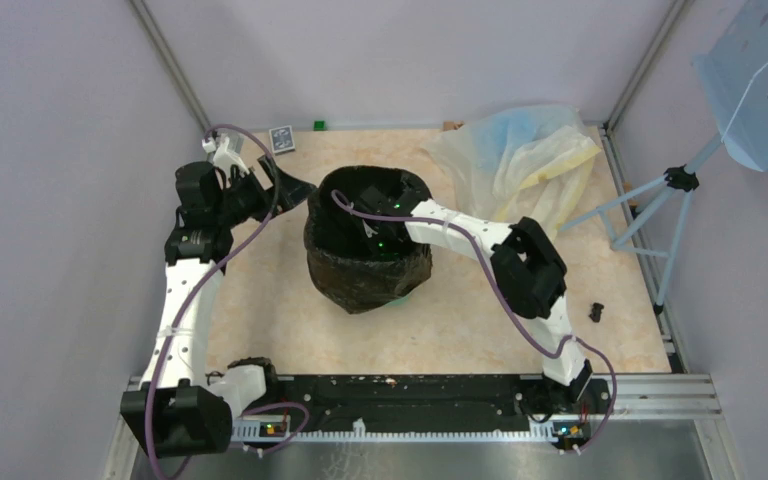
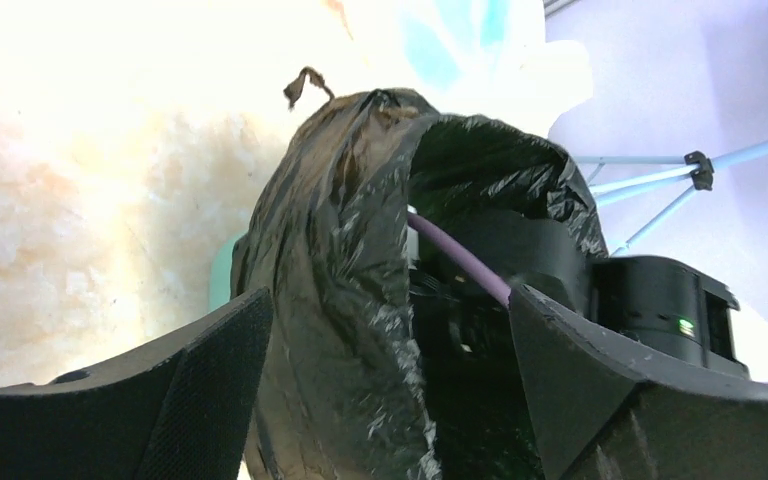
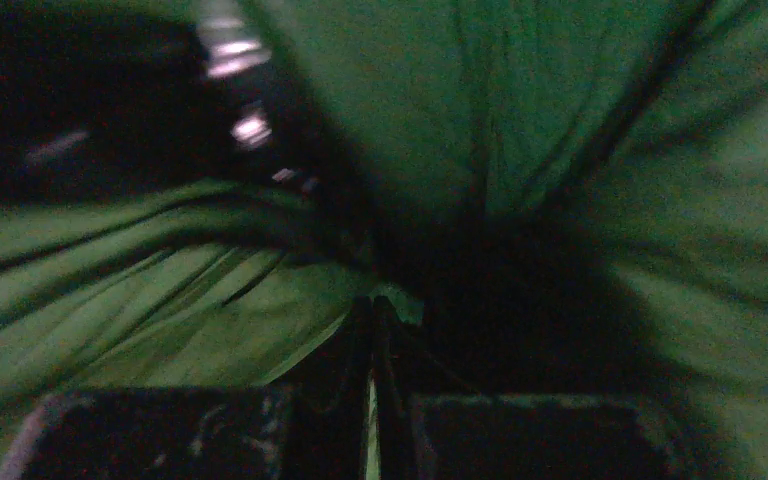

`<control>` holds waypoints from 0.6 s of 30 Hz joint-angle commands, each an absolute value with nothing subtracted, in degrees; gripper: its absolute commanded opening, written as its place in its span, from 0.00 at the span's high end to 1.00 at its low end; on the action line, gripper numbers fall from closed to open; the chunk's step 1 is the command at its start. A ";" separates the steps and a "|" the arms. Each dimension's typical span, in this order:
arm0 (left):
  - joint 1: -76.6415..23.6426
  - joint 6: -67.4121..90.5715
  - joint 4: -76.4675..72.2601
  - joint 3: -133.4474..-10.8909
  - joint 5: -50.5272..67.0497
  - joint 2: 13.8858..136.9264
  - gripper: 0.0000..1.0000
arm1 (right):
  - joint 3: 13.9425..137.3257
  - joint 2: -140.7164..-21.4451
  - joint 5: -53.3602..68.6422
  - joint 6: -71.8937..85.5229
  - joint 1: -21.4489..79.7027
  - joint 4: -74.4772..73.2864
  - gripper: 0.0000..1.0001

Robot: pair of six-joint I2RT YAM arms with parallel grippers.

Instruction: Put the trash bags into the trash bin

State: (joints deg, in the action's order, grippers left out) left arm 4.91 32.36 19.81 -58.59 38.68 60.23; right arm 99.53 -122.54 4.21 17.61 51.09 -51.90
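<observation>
Item: trash bag (image 1: 365, 265), black, glossy and crinkled, drawn over the trash bin (image 2: 222, 272) at mid-table. It covers the walls and the rim, and only a mint-green sliver of the bin shows at its lower edge. The bag's mouth gapes upward. Right gripper (image 3: 372, 340): lowered through the mouth into the bag's interior, fingers pressed together, with green-tinted folds of film all round them. Whether any film is caught between the tips cannot be told. A purple cable (image 2: 460, 262) runs along that arm into the opening. Left gripper (image 1: 295, 190): outside the bag on its left flank, jaws spread wide and holding nothing. The wrist view frames the bag's folded side between the two black fingers (image 2: 175, 395). Also on the tan table (image 1: 260, 320): a pale translucent plastic heap (image 1: 520, 150) at the far right corner, a small black piece (image 1: 596, 312) near the right edge, and a small patterned card (image 1: 282, 138) and a green block (image 1: 318, 125) along the far edge. Beyond the right edge: a light-blue perforated panel (image 1: 760, 80) on a tripod.
</observation>
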 commanded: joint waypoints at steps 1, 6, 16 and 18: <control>5.21 32.50 18.12 -63.24 38.48 62.62 0.09 | 101.07 -113.34 4.37 17.31 51.22 -51.39 1.00; 5.25 34.25 14.28 -62.45 39.70 63.02 0.12 | 101.79 -109.59 4.09 16.93 51.35 -51.61 1.00; -9.30 13.59 32.14 -76.36 11.74 66.94 0.18 | 109.54 -98.92 -2.65 16.45 51.07 -53.46 0.64; -13.41 11.79 33.95 -78.04 4.21 67.86 0.20 | 109.12 -96.18 -4.44 16.61 50.90 -52.07 0.55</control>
State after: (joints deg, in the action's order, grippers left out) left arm -7.73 20.27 28.32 -73.08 20.16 67.05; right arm 106.04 -103.94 0.58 16.60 51.20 -53.39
